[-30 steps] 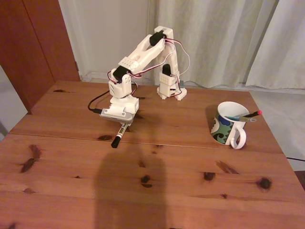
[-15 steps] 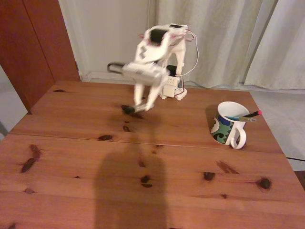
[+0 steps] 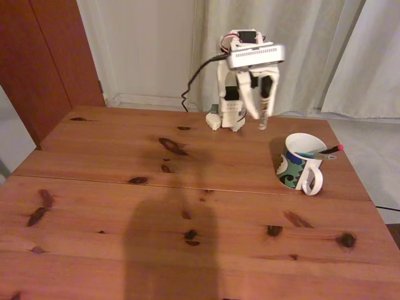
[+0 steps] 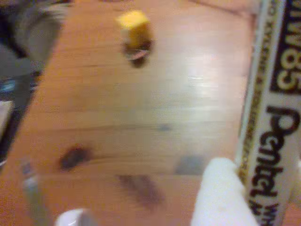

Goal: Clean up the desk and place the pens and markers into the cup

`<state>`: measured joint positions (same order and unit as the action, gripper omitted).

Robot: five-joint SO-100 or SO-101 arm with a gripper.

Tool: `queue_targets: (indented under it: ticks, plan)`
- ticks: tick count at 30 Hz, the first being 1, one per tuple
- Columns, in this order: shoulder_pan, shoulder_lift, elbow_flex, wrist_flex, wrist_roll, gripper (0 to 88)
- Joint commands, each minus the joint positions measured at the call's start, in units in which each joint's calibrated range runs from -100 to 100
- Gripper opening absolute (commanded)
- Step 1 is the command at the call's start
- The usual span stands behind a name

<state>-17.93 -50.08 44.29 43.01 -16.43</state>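
One marker aloft, two pens in one cup.
Gripper [image 3: 261,120] clamped on the white marker [image 4: 273,113], raised over the far table [image 3: 94,206], left of the cup [image 3: 298,164]; cup, far right, holds teal pen [image 3: 305,154] and black pen [image 3: 327,151].

Your gripper [image 3: 260,119] holds the white marker [image 4: 270,113] upright, high over the desk [image 3: 187,206]. Below and right of it stands the patterned cup [image 3: 299,161], two thin pens [image 3: 322,152] inside.
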Motion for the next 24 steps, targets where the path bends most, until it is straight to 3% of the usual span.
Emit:
queue_targets:
  ticks: [1,12,19,24]
  plan:
    - [-3.66,-3.08,1.07,-4.26,-0.07,0.6]
    - [-16.29,-3.08,5.76,-4.77,-0.01,0.6]
    - [-19.34,-2.5,5.85,-5.03,-0.01,0.6]
    - [-19.5,-2.0,8.37,-15.27,-0.96,0.6]
